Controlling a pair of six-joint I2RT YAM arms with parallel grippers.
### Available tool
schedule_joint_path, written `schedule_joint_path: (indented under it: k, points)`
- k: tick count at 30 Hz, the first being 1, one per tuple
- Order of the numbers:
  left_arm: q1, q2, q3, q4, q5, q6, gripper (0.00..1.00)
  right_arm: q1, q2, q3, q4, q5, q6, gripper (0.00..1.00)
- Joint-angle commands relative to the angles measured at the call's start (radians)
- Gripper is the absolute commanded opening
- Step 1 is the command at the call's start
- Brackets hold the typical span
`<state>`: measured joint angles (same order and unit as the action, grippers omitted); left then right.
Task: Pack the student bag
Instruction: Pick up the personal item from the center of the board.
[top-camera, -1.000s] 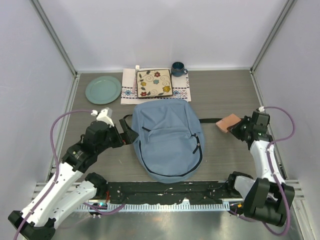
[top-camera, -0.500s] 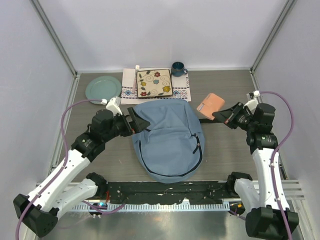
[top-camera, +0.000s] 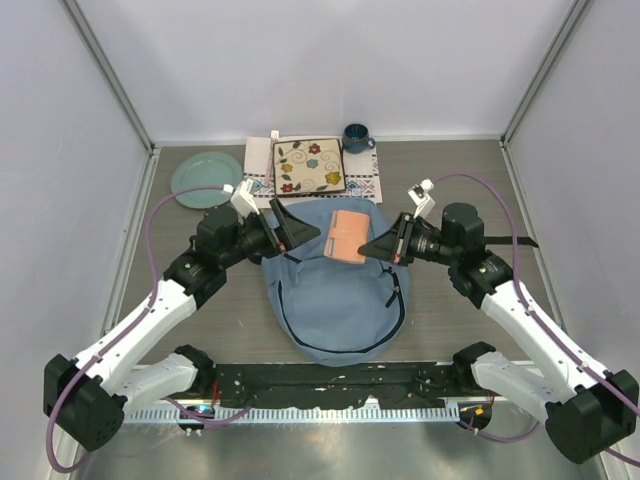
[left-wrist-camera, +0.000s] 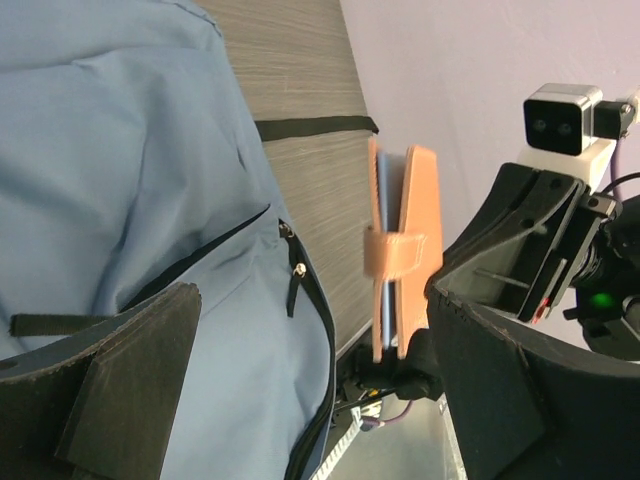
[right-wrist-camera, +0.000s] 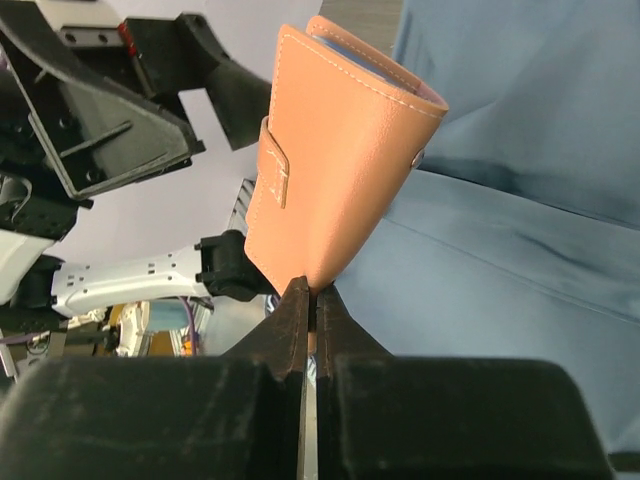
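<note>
**Top view.** Your right pincer (top-camera: 362, 249) is clamped shut on one edge of an orange leather case (top-camera: 348, 236), which sticks out ahead of its tips. Your left pincer (top-camera: 305, 243) is spread as wide as it goes and holds nothing. Its tips face the case from the opposite side, close to it but apart. The student bag (top-camera: 335, 295) lies flat on the counter (top-camera: 450, 190) directly beneath both pincers. Beyond the left pincer are a white cloth mat (top-camera: 262, 186) carrying a square flowered plate (top-camera: 309, 165), a teal round plate (top-camera: 205, 178) and a dark blue mug (top-camera: 356, 137).

**Left wrist view.** Between the spread fingers (left-wrist-camera: 120, 400) you see blue bag fabric and a zipper pull (left-wrist-camera: 297, 285). The case stands edge-on ahead, near the right-hand finger, with a strap tab across its edge.

**Right wrist view.** The two fingers (right-wrist-camera: 285, 335) are pressed together, pinching the case's lower corner. The case rises ahead of the tips, and bag fabric fills the space beyond it.
</note>
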<state>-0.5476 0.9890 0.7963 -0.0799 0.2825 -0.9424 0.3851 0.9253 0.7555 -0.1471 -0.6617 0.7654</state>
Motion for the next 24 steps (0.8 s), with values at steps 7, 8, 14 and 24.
schedule_joint_path:
  k: [7, 8, 14, 24]
  points:
    - [-0.041, 0.095, 0.02, 0.209, 0.08, -0.052, 1.0, 0.126, 0.053, -0.008, 0.196, 0.062, 0.046, 0.02]
    - [-0.046, 0.102, 0.021, 0.212, 0.081, -0.052, 0.99, 0.132, 0.059, -0.008, 0.201, 0.065, 0.049, 0.03]
    - [-0.08, 0.141, 0.038, 0.229, 0.095, -0.05, 0.79, 0.149, 0.079, -0.015, 0.213, 0.088, 0.049, 0.07]
    - [-0.101, 0.155, 0.043, 0.215, 0.078, -0.036, 0.48, 0.163, 0.104, -0.01, 0.225, 0.12, 0.054, 0.25]
